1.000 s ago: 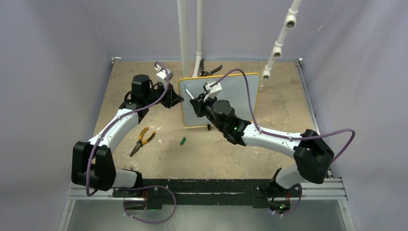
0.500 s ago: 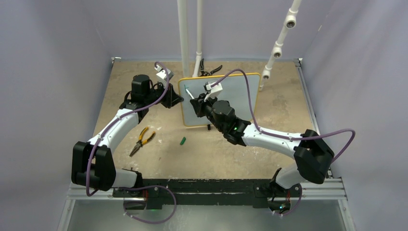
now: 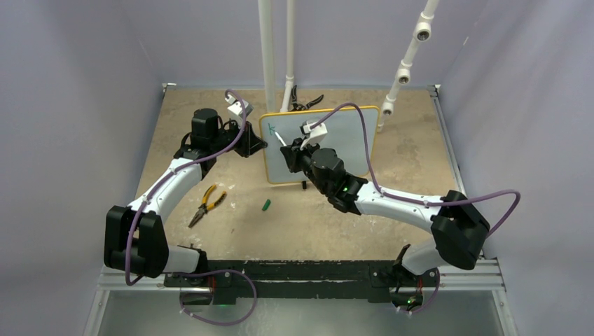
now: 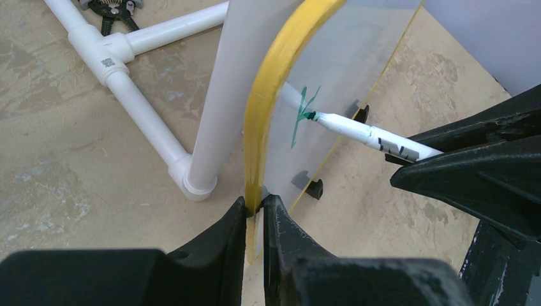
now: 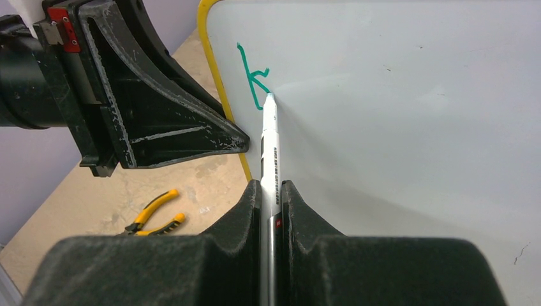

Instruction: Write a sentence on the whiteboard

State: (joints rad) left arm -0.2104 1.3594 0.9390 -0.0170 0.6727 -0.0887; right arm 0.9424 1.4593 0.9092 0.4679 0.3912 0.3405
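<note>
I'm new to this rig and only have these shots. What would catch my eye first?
The yellow-framed whiteboard stands mid-table, its left edge pinched by the left tool. The right tool grips a white marker whose tip touches the board by a lone green k near its top left corner. Yellow-handled pliers lie on the table beside the left arm.

The whiteboard (image 5: 415, 127) is showing a plain white face inside a yellow-orange frame; the sentence (image 5: 254, 76), one letter k, is standing out in teal green; the marker (image 5: 270, 146) is showing white with black print. The worktop (image 3: 413, 154) is looking mottled tan; toward its left edge the pliers (image 3: 206, 204) are showing yellow-orange and black handles; the cap (image 3: 266, 205) is showing green.
</note>
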